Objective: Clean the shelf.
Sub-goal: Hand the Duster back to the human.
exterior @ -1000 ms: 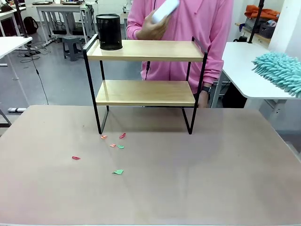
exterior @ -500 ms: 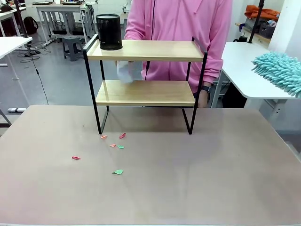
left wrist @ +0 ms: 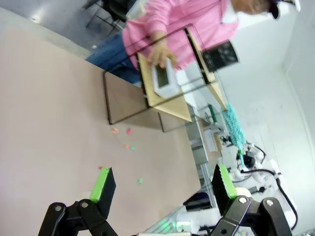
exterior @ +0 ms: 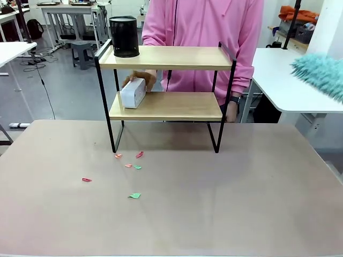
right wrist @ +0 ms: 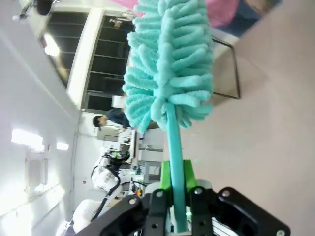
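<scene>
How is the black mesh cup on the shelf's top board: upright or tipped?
Upright. The black mesh cylindrical cup stands on its base, left end of the top light wooden board.

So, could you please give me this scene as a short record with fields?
shelf: two boards, at the far side of the table
cup: black, left end of top board
box: white, left end of lower board, a person's hand on it
scraps: red and green, on table before shelf
left gripper: open, empty, above table
right gripper: shut on duster handle
</scene>
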`<state>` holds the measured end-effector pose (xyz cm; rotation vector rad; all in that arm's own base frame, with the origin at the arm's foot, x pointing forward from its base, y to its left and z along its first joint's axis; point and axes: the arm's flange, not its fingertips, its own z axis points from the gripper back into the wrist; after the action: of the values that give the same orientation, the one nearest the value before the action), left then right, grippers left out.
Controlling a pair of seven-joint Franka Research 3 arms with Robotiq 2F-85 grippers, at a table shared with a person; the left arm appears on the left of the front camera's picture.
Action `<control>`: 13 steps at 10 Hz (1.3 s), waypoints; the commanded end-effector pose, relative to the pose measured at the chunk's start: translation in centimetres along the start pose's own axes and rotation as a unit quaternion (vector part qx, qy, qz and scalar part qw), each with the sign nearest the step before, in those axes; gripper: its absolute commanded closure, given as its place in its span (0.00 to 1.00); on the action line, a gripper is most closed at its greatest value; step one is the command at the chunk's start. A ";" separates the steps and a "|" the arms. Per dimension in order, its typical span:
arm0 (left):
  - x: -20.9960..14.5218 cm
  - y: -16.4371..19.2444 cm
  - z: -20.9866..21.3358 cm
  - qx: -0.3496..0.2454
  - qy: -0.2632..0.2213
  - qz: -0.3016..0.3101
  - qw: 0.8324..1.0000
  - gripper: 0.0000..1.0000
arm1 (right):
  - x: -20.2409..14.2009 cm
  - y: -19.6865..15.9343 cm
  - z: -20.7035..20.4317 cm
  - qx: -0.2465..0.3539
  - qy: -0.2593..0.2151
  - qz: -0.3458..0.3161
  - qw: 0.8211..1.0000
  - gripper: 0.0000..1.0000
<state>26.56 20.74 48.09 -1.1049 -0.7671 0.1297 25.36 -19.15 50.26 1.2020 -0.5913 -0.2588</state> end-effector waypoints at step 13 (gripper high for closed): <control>-6.8 -18.9 -15.6 -0.328 0.316 -0.036 0.889 0.00 | -6.5 16.7 -12.0 0.104 0.476 0.327 0.810 0.87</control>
<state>25.36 -1.43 56.94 -1.5206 -0.3285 -0.5343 22.27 -2.13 60.06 1.1485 -0.1917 0.8512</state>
